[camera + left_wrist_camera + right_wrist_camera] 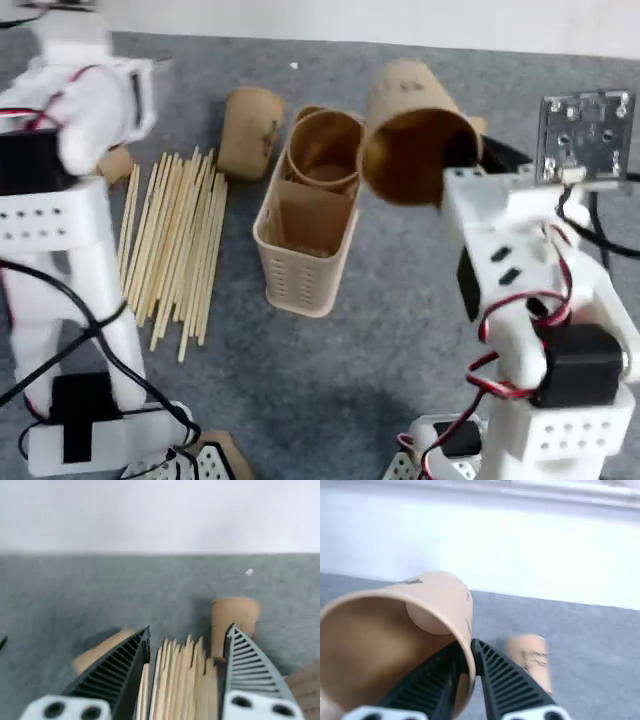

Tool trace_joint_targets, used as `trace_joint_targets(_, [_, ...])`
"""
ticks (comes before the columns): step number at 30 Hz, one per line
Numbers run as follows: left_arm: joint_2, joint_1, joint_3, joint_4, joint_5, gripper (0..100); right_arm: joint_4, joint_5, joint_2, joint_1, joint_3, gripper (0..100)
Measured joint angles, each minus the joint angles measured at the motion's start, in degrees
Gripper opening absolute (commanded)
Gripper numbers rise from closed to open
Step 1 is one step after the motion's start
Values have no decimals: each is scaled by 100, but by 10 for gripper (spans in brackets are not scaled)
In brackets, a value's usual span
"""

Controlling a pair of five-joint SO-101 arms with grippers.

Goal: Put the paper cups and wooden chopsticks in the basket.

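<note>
1. high view: the basket [300, 262] stands on the grey desk [330, 400], with a nested paper cup [325, 150] upright in its far compartment. the wooden chopsticks [175, 250] lie in a loose bundle on the desk on the left arm's [70, 200] side of the basket, near it but apart. a lying paper cup [250, 130] rests on its side just beside the basket's far end, on that same side. a half-hidden paper cup [115, 165] peeks out behind the left arm, farther from the basket than the chopsticks. the raised paper cup [410, 140] tilts its mouth toward the camera at the basket's far corner on the right arm's [520, 290] side, just beside the nested paper cup.
2. left wrist view: this adds the grip that the high view leaves unclear. the left pincer [189, 630] is released, its fingers [125, 670] spread wide over the far ends of the wooden chopsticks, which lie between them; i cannot tell whether they touch. the lying paper cup [235, 617] sits just past one fingertip and the half-hidden paper cup [100, 650], plainer here, past the other.
3. right wrist view: the right pincer [466, 647] is clenched on the rim of the raised paper cup [395, 640], one finger inside the mouth and one outside. the cup hangs above the desk in front of the white wall [520, 555]. the lying paper cup [530, 655] rests on the desk beyond the fingertips.
</note>
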Motion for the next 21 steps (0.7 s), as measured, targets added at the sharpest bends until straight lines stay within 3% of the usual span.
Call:
trace_joint_targets(8, [0, -1046, 193, 193, 0, 252, 536, -176, 2330, -510, -1407, 5])
trace_joint_targets(17, [0, -1327, 1327, -651, 0, 252, 2541, -176, 4932, -791, -4492, 5])
trace_joint_targets(21, [0, -1327, 1547, -862, 0, 252, 2884, -246, 5486, -800, -5442, 5])
